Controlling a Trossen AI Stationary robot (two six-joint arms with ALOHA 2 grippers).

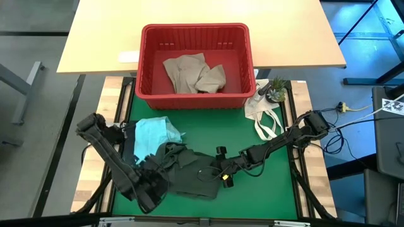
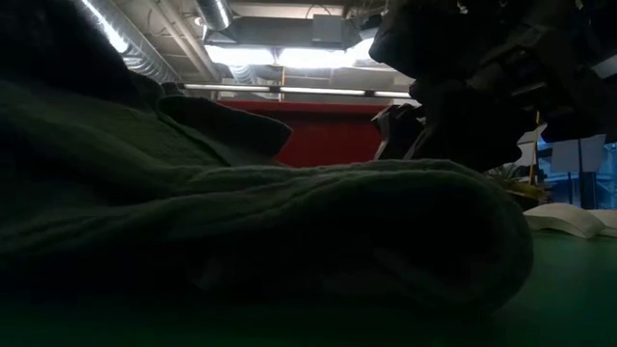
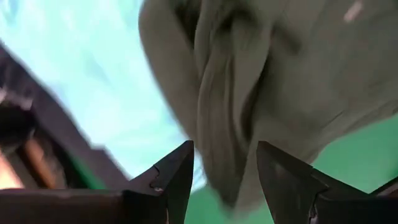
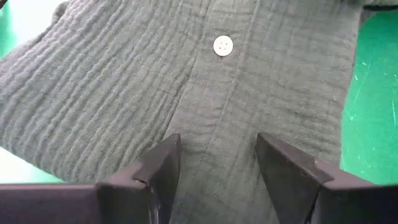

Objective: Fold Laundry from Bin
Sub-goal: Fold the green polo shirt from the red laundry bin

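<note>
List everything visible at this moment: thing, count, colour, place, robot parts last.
bin: one, red, far side of the mat, centre.
beige-tan garment: one, crumpled inside the bin.
dark olive shirt: one, near centre of the green mat, white button showing.
light teal garment: one, left of the olive shirt, touching it.
white cloth bag: one, right of the bin.
small plant: one, green, beside the bag.
left gripper: open, well above the shirt, nothing between its fingers.
right gripper: open, over the shirt.
</note>
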